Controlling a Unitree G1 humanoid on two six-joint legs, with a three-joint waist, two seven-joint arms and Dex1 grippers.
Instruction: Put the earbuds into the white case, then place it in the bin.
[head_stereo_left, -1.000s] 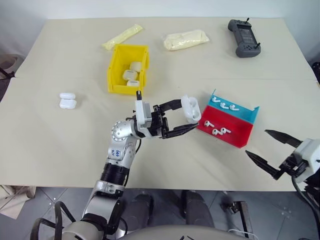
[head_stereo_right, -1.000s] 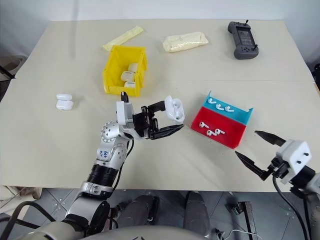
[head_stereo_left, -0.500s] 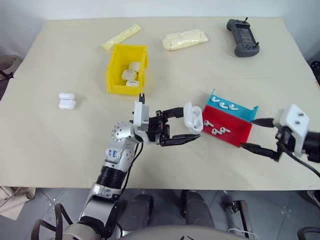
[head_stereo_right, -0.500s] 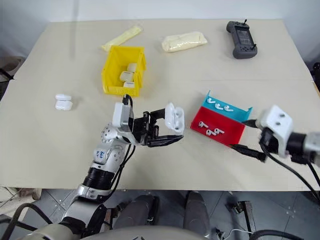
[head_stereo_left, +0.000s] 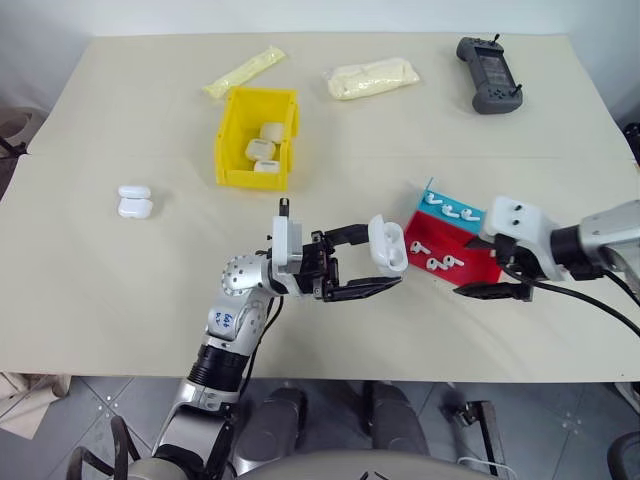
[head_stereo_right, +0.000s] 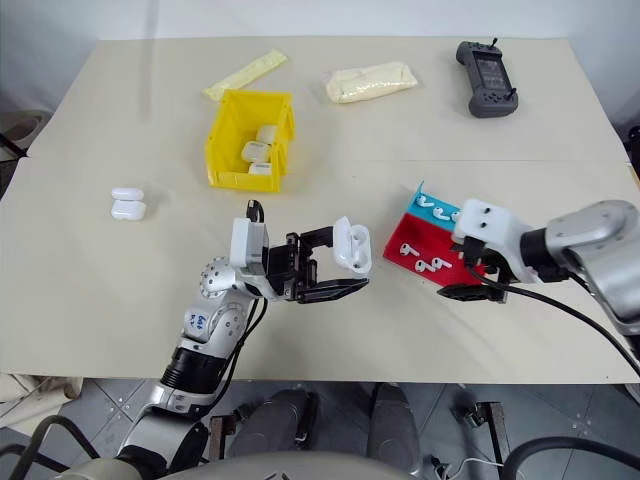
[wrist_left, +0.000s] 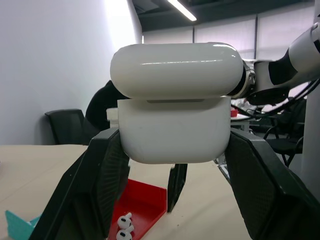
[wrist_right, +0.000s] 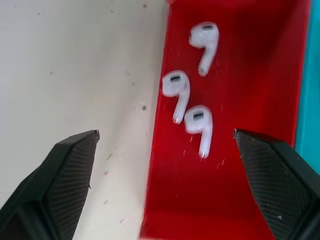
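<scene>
White case (head_stereo_left: 388, 245) clamped in left hand (head_stereo_left: 372, 262)

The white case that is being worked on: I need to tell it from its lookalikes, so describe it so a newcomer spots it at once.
Start at the red and teal tray near the table's right front. Just left of it, the left claw holds the white case above the table. Unlike the cases in the yellow bin and the pair lying at left, its lid is flipped open.

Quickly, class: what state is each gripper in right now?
Left gripper: shut on the white case, its lid up.
Right gripper: open, holding nothing, above the earbuds in the red tray.
</scene>
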